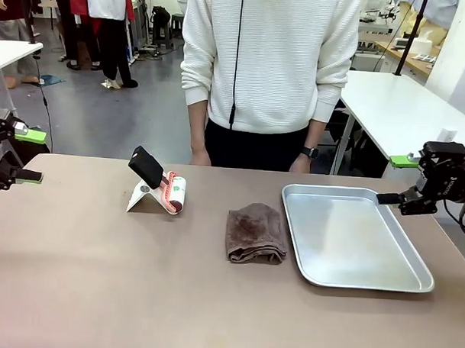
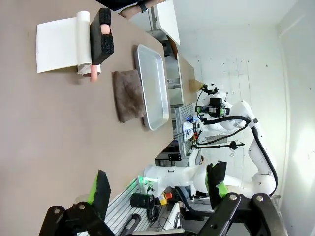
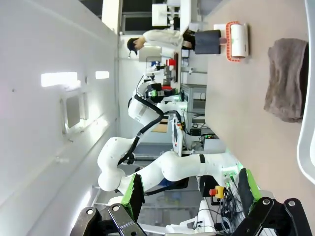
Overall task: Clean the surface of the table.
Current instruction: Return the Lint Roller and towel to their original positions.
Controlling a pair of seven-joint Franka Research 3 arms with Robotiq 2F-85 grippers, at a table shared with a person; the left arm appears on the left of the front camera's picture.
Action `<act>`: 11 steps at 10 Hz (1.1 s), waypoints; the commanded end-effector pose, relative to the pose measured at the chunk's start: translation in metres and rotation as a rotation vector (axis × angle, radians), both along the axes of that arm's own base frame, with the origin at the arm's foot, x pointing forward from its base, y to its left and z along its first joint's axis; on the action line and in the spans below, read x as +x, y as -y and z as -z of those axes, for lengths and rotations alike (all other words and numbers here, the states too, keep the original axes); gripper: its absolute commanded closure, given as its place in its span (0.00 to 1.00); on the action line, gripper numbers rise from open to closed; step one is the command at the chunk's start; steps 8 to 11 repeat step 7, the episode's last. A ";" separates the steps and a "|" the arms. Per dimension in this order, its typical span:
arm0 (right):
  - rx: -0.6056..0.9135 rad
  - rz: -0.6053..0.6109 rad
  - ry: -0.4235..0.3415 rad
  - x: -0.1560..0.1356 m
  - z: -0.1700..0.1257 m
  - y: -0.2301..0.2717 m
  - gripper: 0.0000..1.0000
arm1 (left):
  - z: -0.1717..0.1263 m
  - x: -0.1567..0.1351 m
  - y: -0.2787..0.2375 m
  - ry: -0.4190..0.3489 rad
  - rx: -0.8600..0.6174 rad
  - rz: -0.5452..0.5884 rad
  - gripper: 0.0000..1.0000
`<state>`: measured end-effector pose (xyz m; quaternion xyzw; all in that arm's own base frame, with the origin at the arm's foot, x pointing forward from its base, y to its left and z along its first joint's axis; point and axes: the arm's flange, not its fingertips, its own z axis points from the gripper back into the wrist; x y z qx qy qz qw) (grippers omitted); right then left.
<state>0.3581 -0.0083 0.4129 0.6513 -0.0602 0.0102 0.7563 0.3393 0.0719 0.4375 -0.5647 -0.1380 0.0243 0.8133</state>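
Observation:
The brown-taupe table spans the front view. A folded brown cloth lies near its middle, left of a silver tray. Further left rests a white lint roller with a black handle. My left gripper hovers open at the table's left end, holding nothing. Open and empty too, my right gripper hangs past the tray's right side. The left wrist view looks between open fingers down the table to the cloth. From the right wrist, the cloth and roller are visible.
A person in a white sweater stands at the far edge, hands resting near the table's rim. The tray holds nothing. A white table stands behind at the right. Bare tabletop stretches across the front and left.

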 end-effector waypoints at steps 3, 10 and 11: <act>0.006 -0.002 0.002 -0.001 -0.002 0.000 0.00 | -0.003 -0.001 0.002 -0.012 0.002 -0.007 0.00; 0.006 -0.002 0.002 -0.001 -0.002 0.000 0.00 | -0.003 -0.001 0.002 -0.012 0.002 -0.007 0.00; 0.006 -0.002 0.002 -0.001 -0.002 0.000 0.00 | -0.003 -0.001 0.002 -0.012 0.002 -0.007 0.00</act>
